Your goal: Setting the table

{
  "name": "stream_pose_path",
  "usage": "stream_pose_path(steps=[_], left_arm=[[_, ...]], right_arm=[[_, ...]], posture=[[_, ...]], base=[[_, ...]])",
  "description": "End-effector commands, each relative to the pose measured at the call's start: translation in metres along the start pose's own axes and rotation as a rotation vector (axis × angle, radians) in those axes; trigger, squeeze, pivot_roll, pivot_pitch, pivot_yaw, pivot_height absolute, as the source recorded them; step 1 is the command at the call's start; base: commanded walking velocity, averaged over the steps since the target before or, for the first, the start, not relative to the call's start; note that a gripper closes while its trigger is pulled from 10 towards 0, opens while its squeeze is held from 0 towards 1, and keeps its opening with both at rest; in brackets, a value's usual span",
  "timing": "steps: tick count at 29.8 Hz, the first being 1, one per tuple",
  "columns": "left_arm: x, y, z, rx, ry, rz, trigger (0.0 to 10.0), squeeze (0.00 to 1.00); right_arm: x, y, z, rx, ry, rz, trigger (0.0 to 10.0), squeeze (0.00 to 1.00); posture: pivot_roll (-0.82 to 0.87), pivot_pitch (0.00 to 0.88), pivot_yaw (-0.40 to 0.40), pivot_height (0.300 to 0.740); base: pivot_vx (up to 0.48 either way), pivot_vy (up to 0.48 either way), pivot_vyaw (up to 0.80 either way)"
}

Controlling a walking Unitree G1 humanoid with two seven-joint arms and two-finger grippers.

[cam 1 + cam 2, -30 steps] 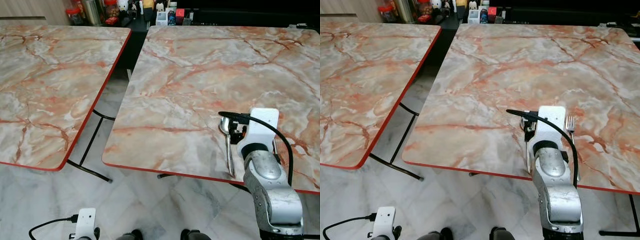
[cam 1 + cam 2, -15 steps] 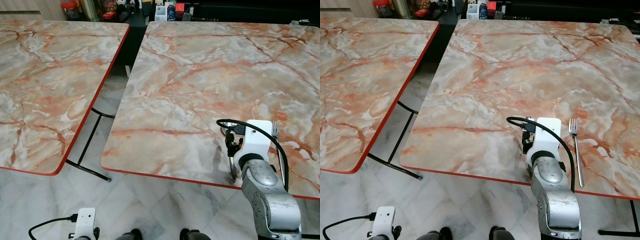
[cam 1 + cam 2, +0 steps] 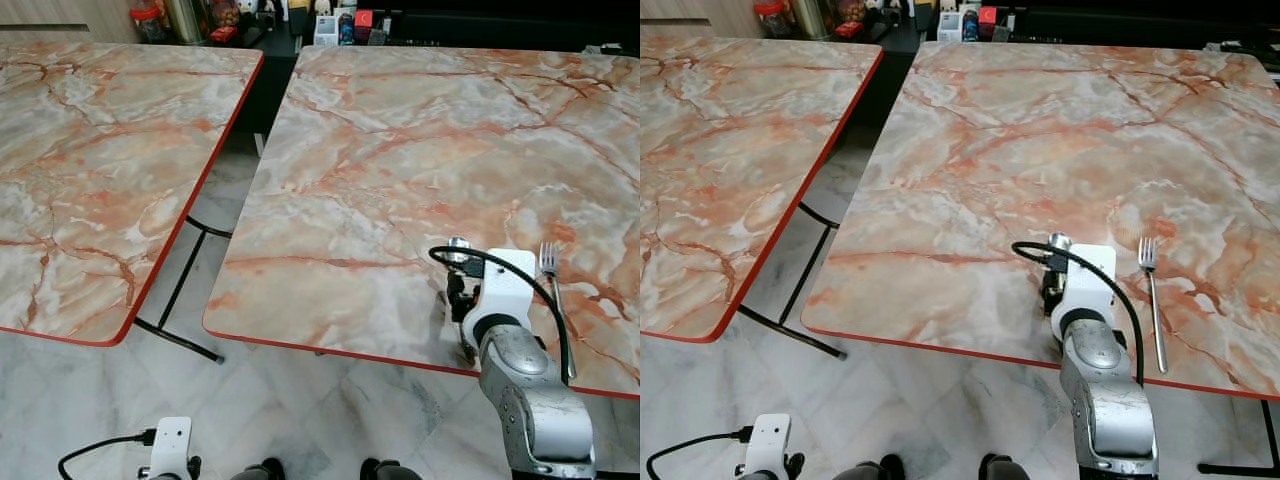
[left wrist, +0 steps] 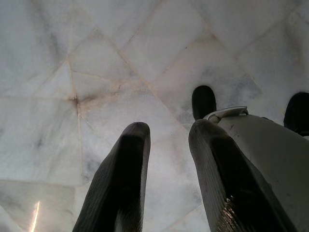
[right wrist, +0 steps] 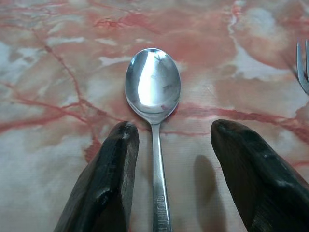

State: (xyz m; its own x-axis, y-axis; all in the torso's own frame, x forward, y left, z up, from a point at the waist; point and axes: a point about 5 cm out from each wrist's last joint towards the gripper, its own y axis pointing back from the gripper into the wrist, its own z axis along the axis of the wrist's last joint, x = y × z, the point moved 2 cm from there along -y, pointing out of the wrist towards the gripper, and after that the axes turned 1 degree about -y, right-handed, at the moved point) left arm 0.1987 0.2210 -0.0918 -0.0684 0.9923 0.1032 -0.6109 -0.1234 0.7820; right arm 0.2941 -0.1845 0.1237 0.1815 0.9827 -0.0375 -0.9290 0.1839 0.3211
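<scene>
A silver spoon [image 5: 152, 89] lies flat on the marble table [image 3: 400, 150], close to its red front edge. My right gripper [image 5: 176, 133] hangs just above it, open, one black finger on each side of the handle and neither touching it. In the eye views my right wrist [image 3: 497, 290] covers most of the spoon, and only the bowl's tip [image 3: 458, 243] peeks out. A silver fork [image 3: 555, 300] lies parallel to the spoon on its right, tines away from me. My left gripper [image 4: 169, 128] hangs idle low over the floor, its fingers apart.
A second marble table [image 3: 90, 150] stands to the left across a narrow gap, with black legs [image 3: 185, 290] showing over the tiled floor. Jars and boxes [image 3: 330, 20] crowd the far side. My feet [image 3: 265, 468] stand below the table's front edge [image 3: 330, 345].
My right wrist has drawn back toward the front edge and shifted left over the spoon, which stays on the table. The head view has shifted slightly. The left arm has not moved.
</scene>
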Motion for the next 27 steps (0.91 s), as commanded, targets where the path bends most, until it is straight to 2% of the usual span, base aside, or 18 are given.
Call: stream_pose_path(steps=[1, 16, 25, 27], left_arm=[[0.002, 0.002, -0.011, 0.045, 0.012, 0.001, 10.0, 0.00], [0.001, 0.001, -0.011, 0.050, 0.020, -0.010, 10.0, 0.00], [-0.001, 0.001, -0.010, 0.053, 0.024, -0.019, 10.0, 0.00], [-0.001, 0.001, -0.010, 0.054, 0.026, -0.020, 10.0, 0.00]], right_arm=[[0.000, -0.001, -0.004, 0.006, -0.019, 0.007, 10.0, 0.00], [-0.002, -0.005, -0.016, 0.036, -0.003, 0.001, 10.0, 0.00], [-0.002, -0.007, -0.019, 0.043, 0.007, 0.022, 10.0, 0.00], [0.002, -0.006, -0.020, 0.045, 0.017, 0.060, 10.0, 0.00]], posture=[[-0.07, 0.193, 0.036, 0.740], [-0.07, 0.213, 0.036, 0.740], [-0.07, 0.217, 0.034, 0.740], [-0.07, 0.220, 0.034, 0.740]], base=[[0.000, 0.000, 0.00], [0.000, 0.000, 0.00], [0.000, 0.000, 0.00], [0.000, 0.000, 0.00]])
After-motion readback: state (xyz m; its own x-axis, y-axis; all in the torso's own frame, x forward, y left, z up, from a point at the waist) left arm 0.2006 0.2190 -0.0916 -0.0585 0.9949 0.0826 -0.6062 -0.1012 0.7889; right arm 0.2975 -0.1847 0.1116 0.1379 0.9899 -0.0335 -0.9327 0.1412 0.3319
